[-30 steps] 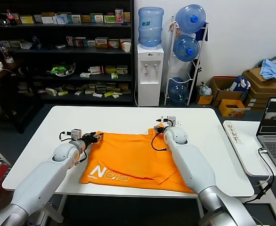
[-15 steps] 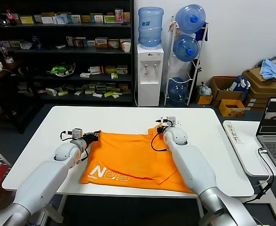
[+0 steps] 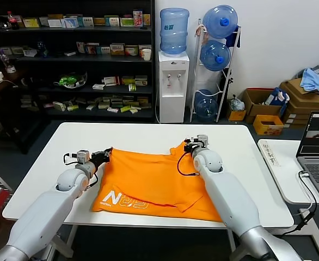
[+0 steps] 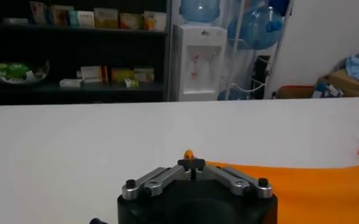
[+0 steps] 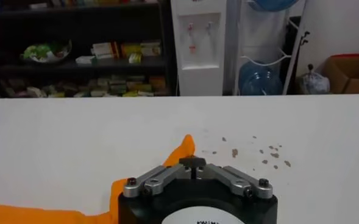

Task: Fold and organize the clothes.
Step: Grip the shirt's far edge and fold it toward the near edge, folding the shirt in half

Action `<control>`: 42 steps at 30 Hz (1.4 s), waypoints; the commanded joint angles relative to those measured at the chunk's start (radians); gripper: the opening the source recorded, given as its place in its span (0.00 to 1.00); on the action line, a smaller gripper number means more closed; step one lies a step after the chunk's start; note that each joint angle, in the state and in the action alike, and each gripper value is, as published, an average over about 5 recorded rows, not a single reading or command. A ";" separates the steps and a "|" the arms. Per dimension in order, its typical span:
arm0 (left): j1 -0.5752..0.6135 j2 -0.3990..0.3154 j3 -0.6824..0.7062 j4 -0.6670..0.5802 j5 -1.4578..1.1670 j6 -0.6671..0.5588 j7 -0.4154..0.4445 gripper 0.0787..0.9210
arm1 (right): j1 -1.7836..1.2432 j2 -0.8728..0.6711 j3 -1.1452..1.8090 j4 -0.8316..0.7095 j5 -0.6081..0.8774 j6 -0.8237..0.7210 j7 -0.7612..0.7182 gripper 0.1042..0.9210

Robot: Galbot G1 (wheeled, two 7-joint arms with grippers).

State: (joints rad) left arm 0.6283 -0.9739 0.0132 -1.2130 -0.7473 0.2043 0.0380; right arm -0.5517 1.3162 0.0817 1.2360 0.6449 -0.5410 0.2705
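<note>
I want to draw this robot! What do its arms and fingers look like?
Both arms are smooth, rounded, silver-grey shells. Thin black cables loop at each wrist, beside little white camera boxes. The left gripper and right gripper are black, with silver metal links and small black screws.

A bright orange T-shirt [image 3: 148,182] of soft, matt cloth lies on a smooth white counter [image 3: 50,163] with a faint satin sheen. White lettering on the shirt looks flat and printed. The left gripper [image 4: 190,163] and right gripper [image 5: 192,161] have matt black plastic bodies with brushed silver metal links (small dark screws show at the joints). The arms' shells are smooth, pale grey plastic, lightly glossy. Small brownish specks [image 5: 252,152] mark the counter.
</note>
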 commanded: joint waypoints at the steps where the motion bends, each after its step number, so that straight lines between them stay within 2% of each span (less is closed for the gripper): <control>1: 0.177 0.063 -0.110 -0.226 0.083 -0.055 0.005 0.02 | -0.196 -0.128 0.006 0.373 0.084 -0.001 0.055 0.03; 10: 0.311 0.101 -0.162 -0.383 0.094 -0.080 0.002 0.02 | -0.404 -0.222 0.058 0.634 0.149 -0.031 0.141 0.03; 19: 0.424 0.109 -0.217 -0.449 0.131 -0.096 0.001 0.02 | -0.556 -0.283 0.107 0.784 0.163 -0.036 0.153 0.03; 34: 0.581 0.134 -0.306 -0.526 0.150 -0.104 -0.014 0.02 | -0.740 -0.332 0.194 0.934 0.171 -0.053 0.177 0.03; 42: 0.655 0.137 -0.332 -0.551 0.168 -0.092 -0.011 0.04 | -0.820 -0.329 0.224 0.953 0.130 -0.063 0.160 0.05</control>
State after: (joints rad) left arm 1.1828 -0.8409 -0.2836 -1.7221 -0.5967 0.1088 0.0257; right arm -1.2750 1.0015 0.2795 2.1284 0.7937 -0.5968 0.4367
